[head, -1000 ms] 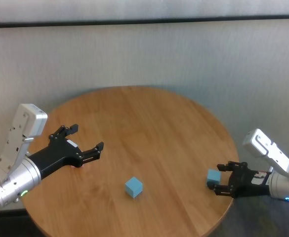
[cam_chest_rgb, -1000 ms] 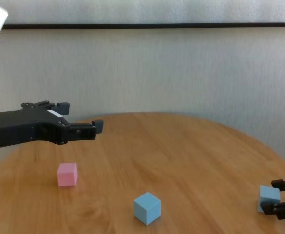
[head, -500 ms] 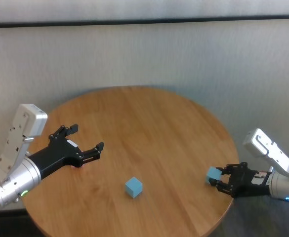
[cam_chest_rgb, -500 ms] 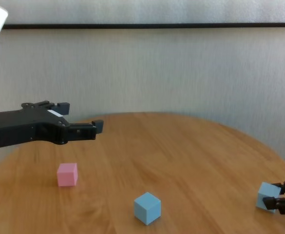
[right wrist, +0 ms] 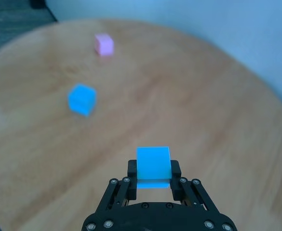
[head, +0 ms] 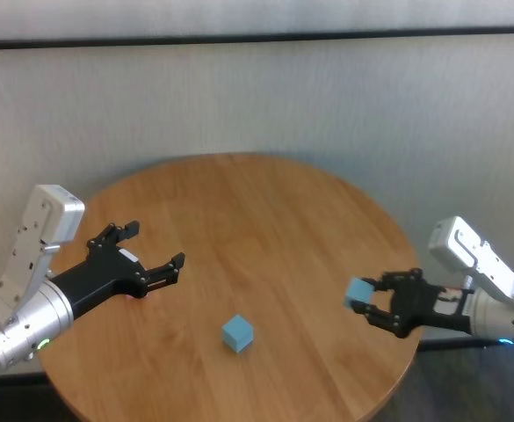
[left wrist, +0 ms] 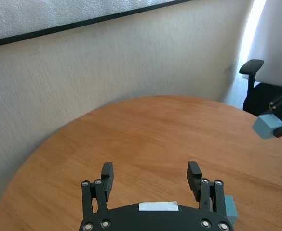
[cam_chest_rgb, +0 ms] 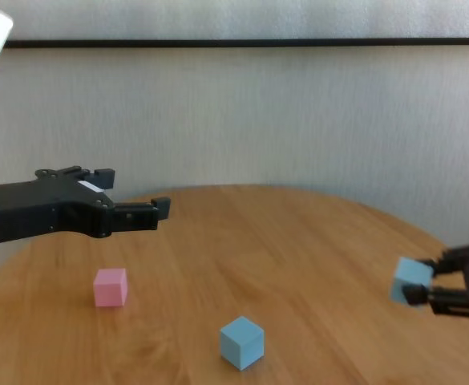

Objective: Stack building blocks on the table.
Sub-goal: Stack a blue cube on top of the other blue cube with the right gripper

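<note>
My right gripper (head: 368,301) is shut on a light blue block (head: 358,293) and holds it in the air above the table's (head: 265,220) right edge. The right wrist view shows this block (right wrist: 153,166) pinched between the fingers. A second light blue block (head: 237,333) rests near the table's front middle, also seen in the chest view (cam_chest_rgb: 242,342). The pink block (cam_chest_rgb: 111,287) lies on the left part of the table, under my left gripper (cam_chest_rgb: 134,191). That gripper hovers above it, open and holding nothing.
A pale wall runs close behind the round table (cam_chest_rgb: 298,241). A dark office chair (left wrist: 251,67) stands beyond the table's far side in the left wrist view. The table edge curves right under the right arm.
The right gripper closed on the light blue block at the right edge, lifted it off the table and carried it up and inward. The left arm stayed still.
</note>
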